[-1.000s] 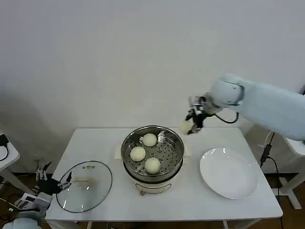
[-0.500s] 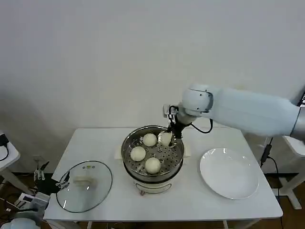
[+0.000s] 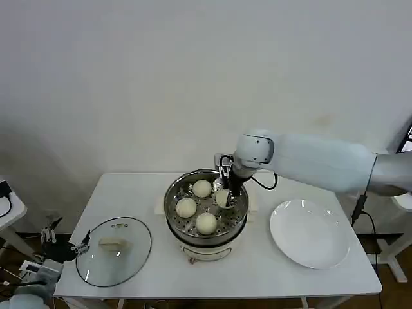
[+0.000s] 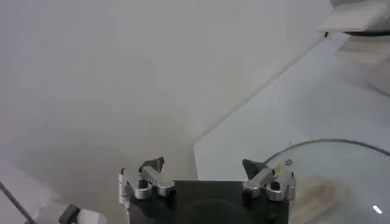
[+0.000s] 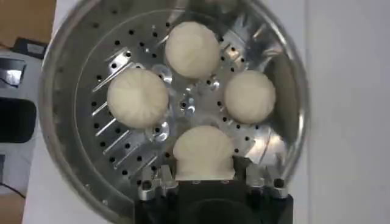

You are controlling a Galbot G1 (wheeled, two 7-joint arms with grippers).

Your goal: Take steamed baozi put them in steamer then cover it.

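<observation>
While over steamer (image 3: pixel 206 209), right gripper (image 3: pixel 223 193) grips baozi (image 5: pixel 203 152).

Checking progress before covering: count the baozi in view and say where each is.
4, all in the steamer: three baozi lying on its tray, the fourth in the right gripper.

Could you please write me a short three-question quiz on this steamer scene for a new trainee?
1. How many steamed baozi are inside the steamer, counting the one in the right gripper?
2. True or false: the glass lid covers the steamer.
3. Which is nearest the left gripper: A the white plate, B the glass lid, C the steamer?

Key:
1. Four; three lie loose on the tray and the right gripper holds the fourth.
2. False; it lies on the table to the steamer's left.
3. B.
</observation>
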